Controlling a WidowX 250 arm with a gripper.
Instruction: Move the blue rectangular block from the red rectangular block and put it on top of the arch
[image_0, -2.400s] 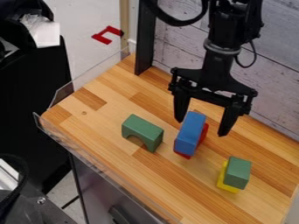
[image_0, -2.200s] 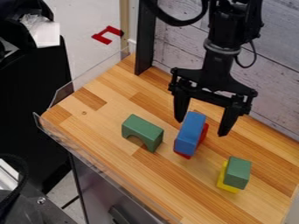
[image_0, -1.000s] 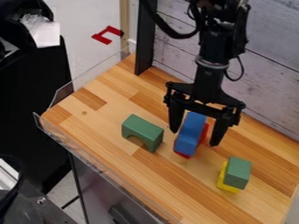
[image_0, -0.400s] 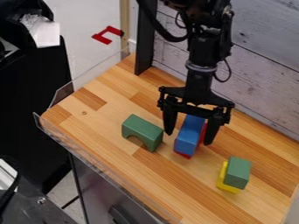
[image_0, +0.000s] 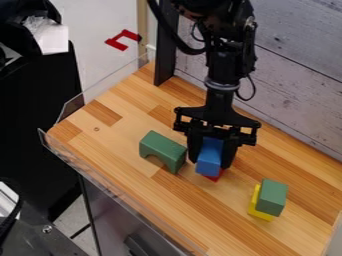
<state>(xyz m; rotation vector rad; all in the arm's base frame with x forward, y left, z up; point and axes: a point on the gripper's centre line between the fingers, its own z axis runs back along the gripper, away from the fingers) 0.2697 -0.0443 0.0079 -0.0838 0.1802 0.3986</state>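
Observation:
The black gripper (image_0: 210, 162) hangs over the middle of the wooden table, its two fingers closed against the sides of the blue rectangular block (image_0: 209, 159). Beneath that block, a corner of the red rectangular block (image_0: 215, 176) shows; most of the red one is hidden. To the left, a green arch (image_0: 162, 149) stands upright on the wood, its opening toward the front, a small distance from the left finger.
At the lower right a green block (image_0: 272, 197) rests on a yellow block (image_0: 259, 205). The wooden table (image_0: 120, 150) has a clear plastic guard (image_0: 107, 175) along its front-left edge. A grey plank wall (image_0: 300, 85) rises behind.
The gripper has moved left and down and its fingers have come together on the blue block. That block has turned slightly and shifted a little left. The arch has stayed still.

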